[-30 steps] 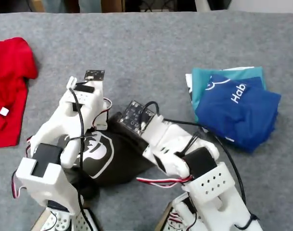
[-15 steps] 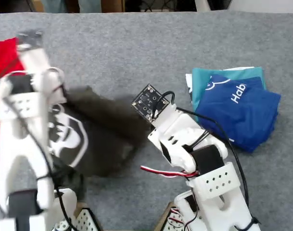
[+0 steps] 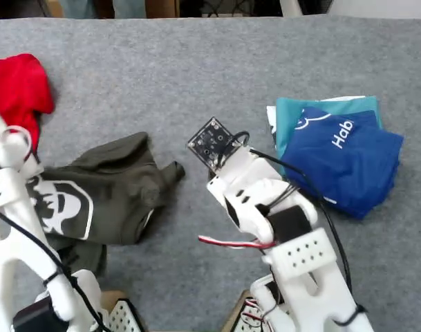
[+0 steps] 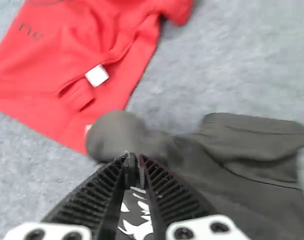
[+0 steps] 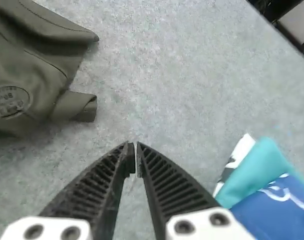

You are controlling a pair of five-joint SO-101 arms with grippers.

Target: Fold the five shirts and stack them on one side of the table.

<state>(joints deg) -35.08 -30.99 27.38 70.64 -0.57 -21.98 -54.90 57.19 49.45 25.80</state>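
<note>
An olive shirt with a white skull print lies crumpled at the table's left front. My left gripper is shut on a fold of this olive shirt, close to the red shirt. The red shirt lies unfolded at the far left. A folded blue shirt rests on a folded teal shirt at the right. My right gripper is shut on nothing and hovers over bare table between the olive shirt and the teal shirt.
Grey felt table has open room across the back and middle. The right arm's body stands just left of the folded stack. The table's far edge runs along the top of the high view.
My left arm swung from the table's middle to the far left, dragging the olive shirt with it and spreading it out. The right arm came off the shirt and stays near the middle.
</note>
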